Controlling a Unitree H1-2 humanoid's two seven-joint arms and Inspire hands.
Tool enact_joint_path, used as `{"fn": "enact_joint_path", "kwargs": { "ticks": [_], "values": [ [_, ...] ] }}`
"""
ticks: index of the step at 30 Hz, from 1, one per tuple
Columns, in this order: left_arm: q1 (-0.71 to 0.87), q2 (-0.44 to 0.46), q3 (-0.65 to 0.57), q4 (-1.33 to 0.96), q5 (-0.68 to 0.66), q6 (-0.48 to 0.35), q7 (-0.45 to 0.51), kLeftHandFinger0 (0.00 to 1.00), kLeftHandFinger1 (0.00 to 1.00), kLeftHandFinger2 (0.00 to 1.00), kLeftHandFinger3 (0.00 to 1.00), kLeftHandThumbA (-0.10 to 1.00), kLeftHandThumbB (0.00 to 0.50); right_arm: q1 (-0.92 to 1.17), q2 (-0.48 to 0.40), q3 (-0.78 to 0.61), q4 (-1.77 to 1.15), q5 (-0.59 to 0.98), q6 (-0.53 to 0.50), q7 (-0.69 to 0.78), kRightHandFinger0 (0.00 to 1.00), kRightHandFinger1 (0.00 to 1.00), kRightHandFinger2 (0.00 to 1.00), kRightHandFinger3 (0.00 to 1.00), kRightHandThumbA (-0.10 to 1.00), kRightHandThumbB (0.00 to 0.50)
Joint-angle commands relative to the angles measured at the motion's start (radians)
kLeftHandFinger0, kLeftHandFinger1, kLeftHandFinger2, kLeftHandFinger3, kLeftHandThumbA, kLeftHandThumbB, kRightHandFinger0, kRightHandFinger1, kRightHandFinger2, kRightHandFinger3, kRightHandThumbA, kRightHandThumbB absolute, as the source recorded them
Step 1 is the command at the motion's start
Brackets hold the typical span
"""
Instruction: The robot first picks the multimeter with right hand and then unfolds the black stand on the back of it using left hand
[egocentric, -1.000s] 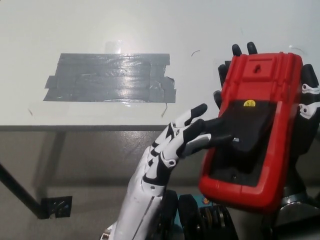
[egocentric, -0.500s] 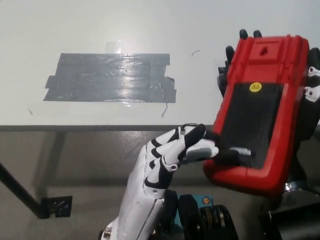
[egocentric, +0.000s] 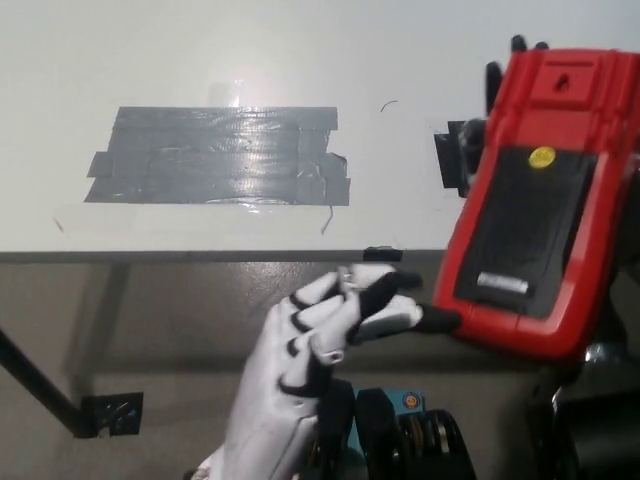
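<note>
The red multimeter is held up at the right of the head view, its back turned to me. Its black stand looks flat against the back, under a small yellow sticker. My black right hand is shut on the multimeter from behind, and only its fingertips show past the top and left edges. My white left hand is below the table edge with its fingers loosely curled. One dark fingertip reaches the multimeter's lower left corner, below the stand.
The white table fills the upper picture, its front edge running across at mid height. A patch of grey tape lies on it at the left. A dark table leg and a black bracket stand on the floor at lower left.
The right hand has carried the multimeter up and to the right. The left hand's fingers have slid off the stand's face down to the lower left corner. The stand looks flatter than before.
</note>
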Motion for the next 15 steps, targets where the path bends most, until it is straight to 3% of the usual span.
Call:
{"fn": "enact_joint_path", "kwargs": {
  "ticks": [1, 4, 8, 9, 11, 12, 15],
  "values": [
    [0.007, -0.009, 0.047, -0.057, 0.029, -0.026, -0.027, 1.0, 0.65, 0.6, 1.0, 1.0, 0.484, -0.088, -0.019, -0.061, 0.052, -0.015, -0.048, 0.029, 0.0, 0.52, 0.86, 1.0, -0.1, 0.042],
    [0.042, 0.0, 0.067, -0.096, 0.007, -0.017, -0.065, 1.0, 0.65, 0.62, 1.0, 1.0, 0.5, -0.129, -0.046, -0.107, 0.111, -0.017, -0.047, 0.03, 0.0, 0.5, 0.85, 1.0, -0.1, 0.022],
    [0.09, 0.001, 0.08, -0.124, -0.026, -0.014, -0.084, 1.0, 0.63, 0.59, 1.0, 1.0, 0.5, -0.197, -0.093, -0.136, 0.229, -0.141, -0.053, 0.094, 0.0, 0.44, 0.84, 1.0, -0.1, 0.032],
    [0.098, 0.007, 0.082, -0.119, -0.027, -0.025, -0.071, 1.0, 0.63, 0.58, 1.0, 1.0, 0.494, -0.224, -0.123, -0.142, 0.295, -0.19, -0.065, 0.138, 0.0, 0.4, 0.84, 1.0, -0.1, 0.008],
    [0.116, 0.029, 0.097, -0.126, -0.021, -0.026, -0.071, 1.0, 0.62, 0.58, 1.0, 1.0, 0.497, -0.265, -0.156, -0.155, 0.384, -0.243, -0.079, 0.167, 0.0, 0.36, 0.79, 1.0, -0.1, 0.038],
    [0.136, 0.031, 0.106, -0.132, -0.034, -0.018, -0.084, 1.0, 0.6, 0.56, 1.0, 1.0, 0.5, -0.292, -0.178, -0.159, 0.444, -0.292, -0.099, 0.185, 0.0, 0.35, 0.79, 1.0, -0.1, 0.05],
    [0.184, 0.052, 0.118, -0.121, -0.055, -0.021, -0.08, 1.0, 0.54, 0.5, 1.0, 1.0, 0.5, -0.377, -0.253, -0.139, 0.633, -0.488, -0.161, 0.194, 0.0, 0.31, 0.87, 1.0, -0.1, 0.022]
  ]
}}
